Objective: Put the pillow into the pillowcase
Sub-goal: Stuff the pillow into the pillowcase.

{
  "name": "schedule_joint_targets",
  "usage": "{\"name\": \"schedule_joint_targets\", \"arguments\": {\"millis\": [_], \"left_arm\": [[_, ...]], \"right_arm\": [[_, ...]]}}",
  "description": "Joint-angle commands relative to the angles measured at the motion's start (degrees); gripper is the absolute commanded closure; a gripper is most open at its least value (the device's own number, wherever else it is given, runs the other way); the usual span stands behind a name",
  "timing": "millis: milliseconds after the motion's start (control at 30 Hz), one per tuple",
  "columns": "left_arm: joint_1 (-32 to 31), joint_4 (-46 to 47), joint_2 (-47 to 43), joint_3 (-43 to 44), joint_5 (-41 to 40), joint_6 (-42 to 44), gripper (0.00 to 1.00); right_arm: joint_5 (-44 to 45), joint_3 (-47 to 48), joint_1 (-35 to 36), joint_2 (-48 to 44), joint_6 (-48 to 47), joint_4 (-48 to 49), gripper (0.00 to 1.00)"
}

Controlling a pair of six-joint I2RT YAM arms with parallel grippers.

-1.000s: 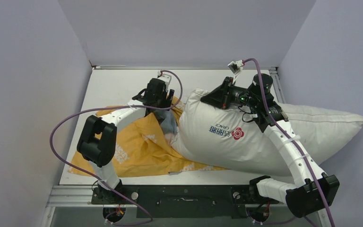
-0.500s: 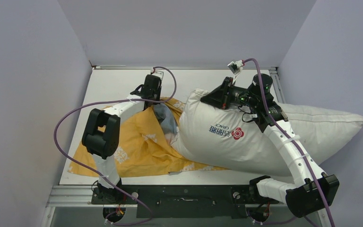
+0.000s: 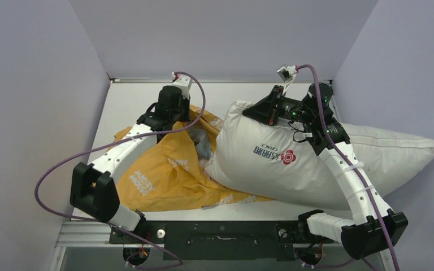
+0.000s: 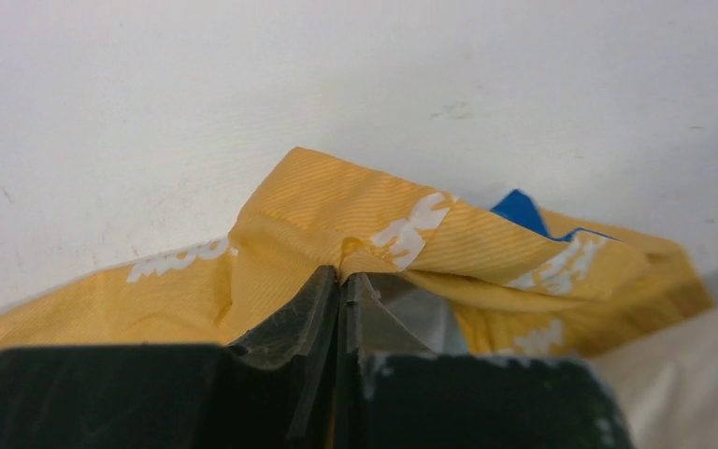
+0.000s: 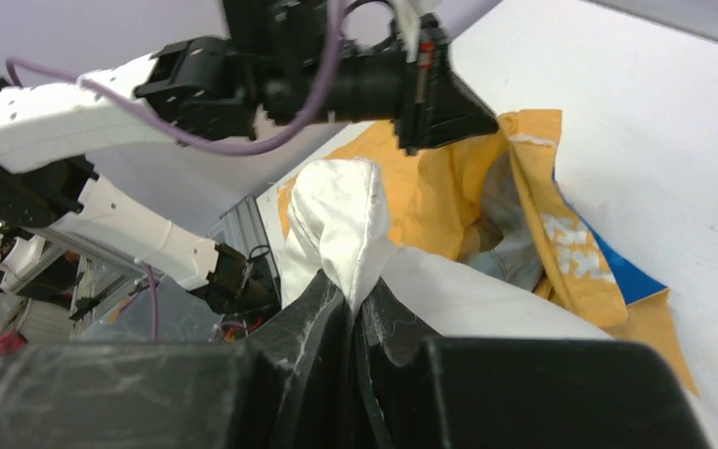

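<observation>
The pillow [image 3: 294,164] sprawls across the table [image 3: 135,99], its right end overhanging the table's edge beside the wall; open tabletop lies beyond its far-left corner; the right gripper [image 5: 351,297] is clamped tight on that corner; left of the pillow, the left gripper [image 4: 341,279] pinches closed on the orange pillowcase [image 3: 158,169] rim, the case's mouth gaping toward the pillow.
</observation>
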Motion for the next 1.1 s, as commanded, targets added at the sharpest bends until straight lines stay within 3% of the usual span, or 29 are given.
{"name": "schedule_joint_targets", "arguments": {"millis": [0, 233, 533, 867, 1067], "left_arm": [[-3.2, -0.1, -10.9, -1.5, 4.5, -3.6, 1.0], [-5.4, -1.4, -22.1, -4.8, 7.4, -8.1, 1.0], [-7.9, -0.5, -28.7, -7.6, 10.5, -11.7, 1.0], [-9.0, 3.4, -30.5, -10.8, 10.4, -13.2, 1.0], [-9.1, 5.5, -29.8, -11.6, 8.7, -13.1, 1.0]], "right_arm": [[0.5, 5.5, -0.8, -2.2, 3.4, 13.6, 0.95], [0.8, 7.3, -0.9, -0.4, 11.1, 26.2, 0.95], [1.7, 12.9, -0.8, 3.2, 16.5, 34.6, 0.95], [-3.9, 5.9, 0.0, 5.0, 40.0, 62.7, 0.95], [-6.6, 3.6, 5.6, 4.5, 38.6, 60.9, 0.95]]}}
